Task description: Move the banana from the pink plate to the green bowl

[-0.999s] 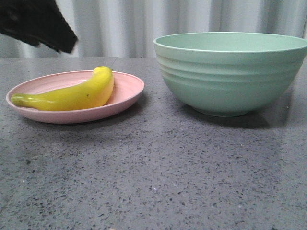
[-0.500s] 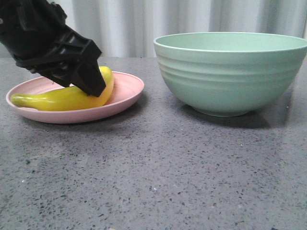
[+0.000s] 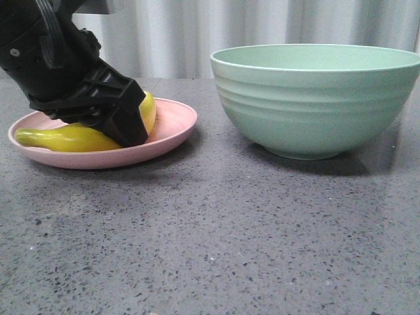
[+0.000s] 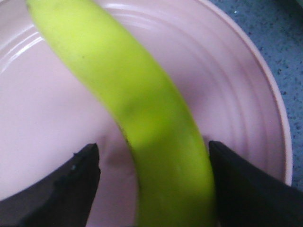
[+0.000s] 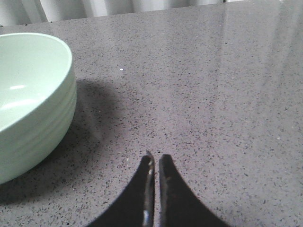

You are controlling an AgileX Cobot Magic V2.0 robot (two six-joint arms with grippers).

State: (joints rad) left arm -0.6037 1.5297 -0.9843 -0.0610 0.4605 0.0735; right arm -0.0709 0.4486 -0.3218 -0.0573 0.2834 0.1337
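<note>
- One table point(image 3: 216, 230) is filling the lower frame in the front view; I am counting one of everything else too.
- One bowl point(image 3: 318, 98) is sitting at the right, and I am seeing nothing inside it in the right wrist view, so the drop-off is still ahead.
- One plate point(image 3: 167, 131) is sitting at the left, well apart from the bowl.
- One banana point(image 3: 65, 138) is lying on the plate, not yet lifted.
- My left gripper point(image 4: 154, 165) is straddling the banana, spread, one finger each side; gripping, lifting and carrying are remaining.
- My right gripper point(image 5: 155, 163) is idling, pinched together on nothing, beside the bowl.
</note>
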